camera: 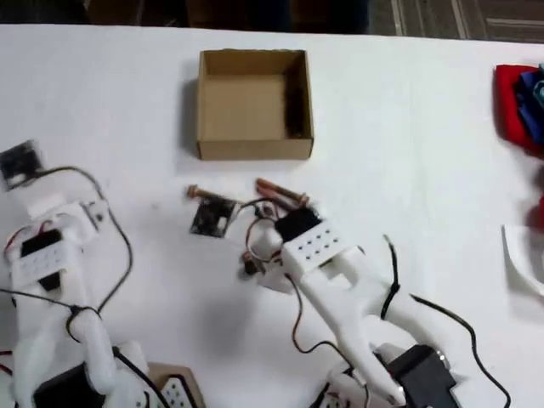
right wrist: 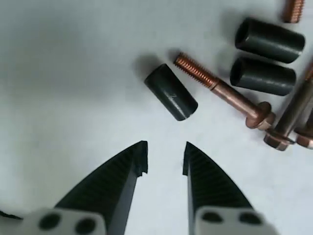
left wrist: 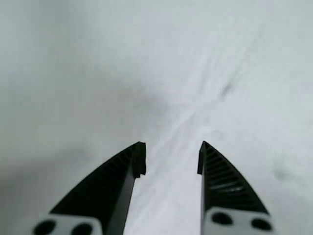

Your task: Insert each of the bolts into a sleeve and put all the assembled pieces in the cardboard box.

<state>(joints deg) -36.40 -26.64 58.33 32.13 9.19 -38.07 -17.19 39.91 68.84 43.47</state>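
Observation:
My right gripper [right wrist: 165,159] is open, hovering just short of a loose black sleeve [right wrist: 171,92] lying on the white table. A copper bolt [right wrist: 222,90] lies right behind that sleeve, its threaded end near it. Two more black sleeves [right wrist: 269,39] [right wrist: 263,76] lie side by side beyond, with further bolts [right wrist: 288,122] beside them. From above, copper bolts [camera: 280,191] lie just ahead of the right arm [camera: 310,242], in front of the open cardboard box [camera: 255,140]. My left gripper [left wrist: 171,159] is open over bare table, holding nothing.
The left arm [camera: 42,255] stands at the table's left side with cables looping around it. A red and blue cloth [camera: 518,102] and a white object [camera: 523,255] lie at the right edge. Open white table surrounds the box.

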